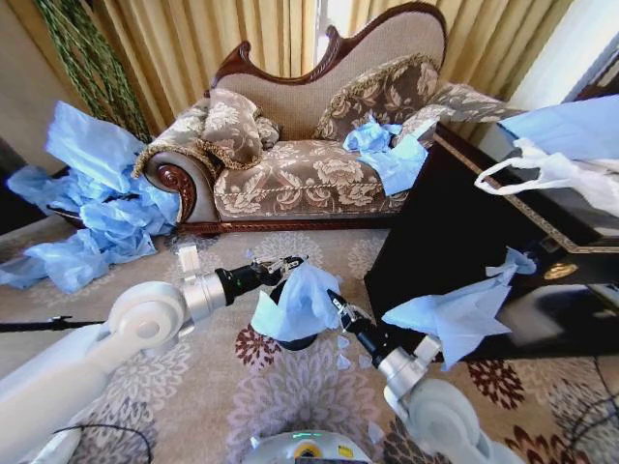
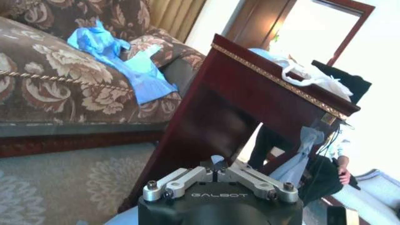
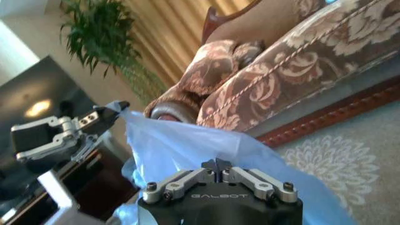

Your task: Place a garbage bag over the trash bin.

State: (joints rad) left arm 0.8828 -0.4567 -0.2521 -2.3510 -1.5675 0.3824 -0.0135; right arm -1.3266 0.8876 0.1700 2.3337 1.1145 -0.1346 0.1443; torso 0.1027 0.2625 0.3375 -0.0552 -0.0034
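Patterned floral carpet [image 1: 290, 387] before a brown floral chaise sofa [image 1: 309, 169]; loose blue bags lie on the sofa and the floor. The thin, crinkly light-blue translucent garbage bag [image 1: 302, 302] stands draped over the small glossy black trash bin [image 1: 296, 342], of which only the base shows beneath it. My left tool [image 1: 290, 262] is clamped on the bag's upper edge at the far side. My right tool [image 1: 334, 298] is closed on the bag's right edge. The bag hangs stretched between both tools, directly above the bin, beside the dark wooden cabinet surface [image 1: 464, 232].
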